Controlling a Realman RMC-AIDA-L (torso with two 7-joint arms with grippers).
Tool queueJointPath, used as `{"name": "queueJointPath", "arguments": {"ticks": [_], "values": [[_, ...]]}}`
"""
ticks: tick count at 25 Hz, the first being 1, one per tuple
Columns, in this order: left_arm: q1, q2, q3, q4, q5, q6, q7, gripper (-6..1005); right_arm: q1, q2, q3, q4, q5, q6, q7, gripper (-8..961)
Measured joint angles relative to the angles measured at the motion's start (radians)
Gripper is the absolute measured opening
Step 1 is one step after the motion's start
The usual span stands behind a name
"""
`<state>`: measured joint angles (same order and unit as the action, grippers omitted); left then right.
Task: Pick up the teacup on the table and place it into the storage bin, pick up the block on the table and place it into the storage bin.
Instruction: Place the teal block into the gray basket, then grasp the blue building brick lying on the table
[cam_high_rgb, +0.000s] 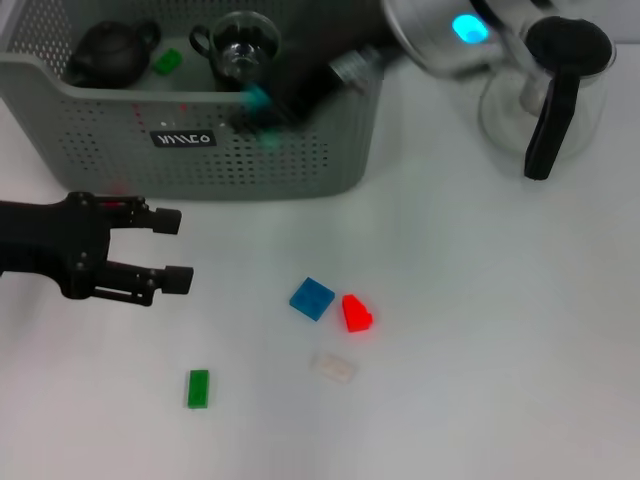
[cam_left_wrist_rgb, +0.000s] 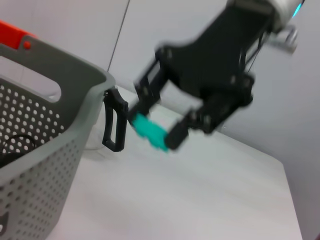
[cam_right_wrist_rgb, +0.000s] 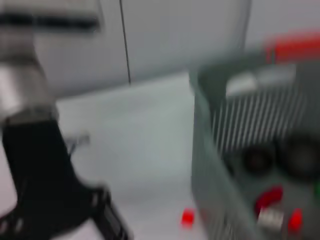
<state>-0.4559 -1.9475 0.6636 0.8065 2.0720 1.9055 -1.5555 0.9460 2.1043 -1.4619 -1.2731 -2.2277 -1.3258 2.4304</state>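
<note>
White table (cam_high_rgb: 500, 350) — storage bin (cam_high_rgb: 300, 150), glass jug (cam_high_rgb: 550, 90), blue block (cam_high_rgb: 312, 298), red block (cam_high_rgb: 356, 314), clear block (cam_high_rgb: 333, 367), green block (cam_high_rgb: 198, 388)

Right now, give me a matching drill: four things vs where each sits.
1 teal block
2 blue block
3 teacup
4 glass jug

A inside the storage bin
B on the table beside the red block
C between the jaws of the right gripper
D on the table, right of the storage bin

Pairs: 1-C, 2-B, 3-A, 4-D
Left gripper: idle, jaws open.
</note>
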Motion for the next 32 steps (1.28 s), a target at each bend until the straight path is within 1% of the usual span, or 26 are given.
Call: {"name": "queueJointPath", "arguments": {"ticks": [2, 4, 7, 10, 11, 12, 15, 20, 23, 24, 26, 29, 30, 32], "values": [[-0.005, 0.002, -0.002, 0.0, 0.0, -0.001, 0.0, 886, 0.056, 0.001, -0.001, 0.028, 0.001, 0.058, -0.026, 433], [-0.008, 0.003, -0.002, 0.0, 0.001, -0.004, 0.001, 886, 0.123, 0.001, -0.001, 0.105, 0.001, 0.133, -0.067, 433], [-0.01, 0.004, -0.002, 0.0, 0.001, -0.01, 0.01, 886, 0.215, -0.001, 0.005, 0.267, -0.004, 0.257, -0.14, 432], [-0.01, 0.004, -0.002, 0.001, 0.001, -0.013, 0.013, 886, 0.278, -0.002, 0.007, 0.415, -0.006, 0.383, -0.211, 432], [-0.01, 0.004, -0.003, 0.002, 0.001, -0.014, 0.013, 886, 0.31, -0.003, 0.007, 0.506, -0.008, 0.449, -0.241, 432], [-0.01, 0.004, -0.003, 0.002, 0.001, -0.014, 0.013, 886, 0.31, -0.003, 0.007, 0.506, -0.008, 0.449, -0.241, 432], [-0.008, 0.005, -0.005, 0.002, 0.001, -0.014, 0.014, 885, 0.318, -0.005, 0.008, 0.562, -0.015, 0.501, -0.253, 433], [-0.004, 0.005, -0.006, 0.002, 0.0, -0.014, 0.014, 885, 0.289, -0.006, 0.008, 0.571, -0.019, 0.542, -0.251, 445], [-0.003, 0.006, -0.006, 0.002, 0.0, -0.015, 0.015, 886, 0.257, -0.009, 0.01, 0.53, -0.021, 0.52, -0.245, 562], [-0.003, 0.006, -0.006, 0.002, 0.0, -0.016, 0.015, 886, 0.233, -0.01, 0.016, 0.49, -0.022, 0.489, -0.239, 600], [-0.005, 0.006, -0.006, 0.002, 0.0, -0.016, 0.015, 886, 0.168, -0.011, 0.039, 0.366, -0.024, 0.403, -0.226, 678], [-0.008, 0.006, -0.005, 0.002, 0.0, -0.015, 0.016, 886, 0.059, -0.007, 0.079, 0.161, -0.013, 0.238, -0.206, 907], [-0.008, 0.006, -0.006, 0.002, 0.0, -0.015, 0.016, 886, 0.017, -0.007, 0.09, 0.09, -0.004, 0.17, -0.197, 911], [-0.01, 0.007, -0.006, 0.002, 0.0, -0.015, 0.017, 886, -0.046, -0.008, 0.104, -0.009, 0.014, 0.068, -0.187, 920]]}}
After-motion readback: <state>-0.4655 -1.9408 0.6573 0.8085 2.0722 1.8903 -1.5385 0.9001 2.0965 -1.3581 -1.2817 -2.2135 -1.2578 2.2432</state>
